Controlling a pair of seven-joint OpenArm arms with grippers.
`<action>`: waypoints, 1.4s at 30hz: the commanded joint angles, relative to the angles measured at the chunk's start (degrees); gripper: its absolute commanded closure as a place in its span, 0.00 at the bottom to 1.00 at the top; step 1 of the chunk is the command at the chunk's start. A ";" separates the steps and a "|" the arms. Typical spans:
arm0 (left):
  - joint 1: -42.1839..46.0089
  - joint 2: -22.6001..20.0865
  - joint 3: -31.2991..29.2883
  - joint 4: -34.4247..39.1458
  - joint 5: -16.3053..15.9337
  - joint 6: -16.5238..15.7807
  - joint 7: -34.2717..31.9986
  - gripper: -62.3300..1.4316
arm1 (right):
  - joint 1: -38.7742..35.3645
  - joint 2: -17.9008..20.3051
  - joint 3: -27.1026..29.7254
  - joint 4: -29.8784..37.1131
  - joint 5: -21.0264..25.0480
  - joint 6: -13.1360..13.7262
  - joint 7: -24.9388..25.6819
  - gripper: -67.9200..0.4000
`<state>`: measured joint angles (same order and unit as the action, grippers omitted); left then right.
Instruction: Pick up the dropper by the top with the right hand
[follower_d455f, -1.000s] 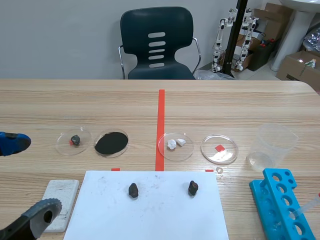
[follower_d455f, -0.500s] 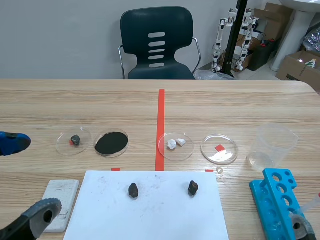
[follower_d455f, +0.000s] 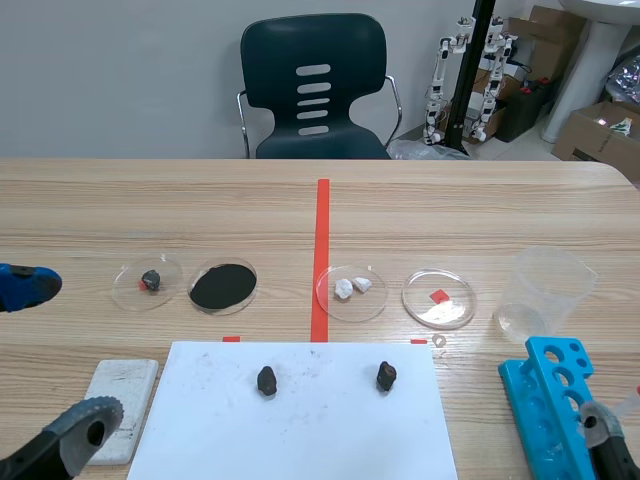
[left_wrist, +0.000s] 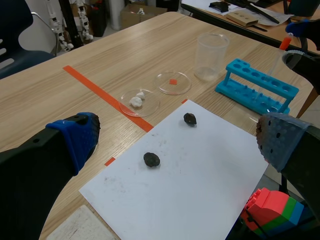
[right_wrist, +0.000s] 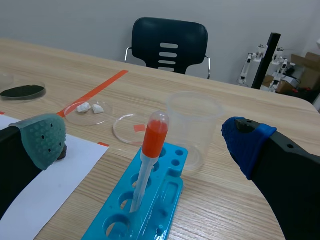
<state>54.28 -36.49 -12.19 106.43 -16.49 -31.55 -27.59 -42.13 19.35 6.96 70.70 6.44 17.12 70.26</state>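
Pale wood-grain table (follower_d455f: 450, 210) w/ an orange-red tape line down its middle, in a lab-type room. Grey wall at back. Dark chair (follower_d455f: 315, 85) at the table's far edge. Cardboard boxes (follower_d455f: 600, 130) and small robot figures (follower_d455f: 465, 70) behind the table, far right.

Near edge: white paper sheet (follower_d455f: 300, 420) w/ two dark lumps (follower_d455f: 266, 380) on it, and a white tile (follower_d455f: 125, 395) just beside it on the left. Beyond the sheet is a row of four clear dishes (follower_d455f: 455, 300), then a clear plastic cup (follower_d455f: 545, 285) at the row's right end.

Blue rack (right_wrist: 172, 185) sits near the cup, to the right of the sheet. Dropper (right_wrist: 147, 162), clear stem w/ orange bulb on top, stands tilted in a rack hole.

R gripper (right_wrist: 145, 141): fingers wide apart, one each side of the dropper, not touching it. L gripper (left_wrist: 177, 145): fingers also wide apart, holding nothing, at the table's near left w/ the sheet ahead of it.
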 joint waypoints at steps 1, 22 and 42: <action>-0.02 0.28 -0.17 0.37 -0.39 -0.07 -0.83 0.00 | 1.22 0.15 0.31 -0.26 0.44 -0.17 0.85 0.00; -0.02 0.28 -0.17 0.37 -0.42 -0.07 -0.83 0.00 | 2.62 0.17 -0.28 -0.85 4.76 0.87 -2.60 0.00; -0.02 0.28 -0.17 0.37 -0.42 -0.07 -0.83 0.00 | 2.78 0.17 -0.28 -0.87 5.77 0.85 -3.65 0.22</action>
<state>54.28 -36.49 -12.19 106.43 -16.51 -31.55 -27.59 -39.86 19.35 6.66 69.47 11.86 17.98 65.49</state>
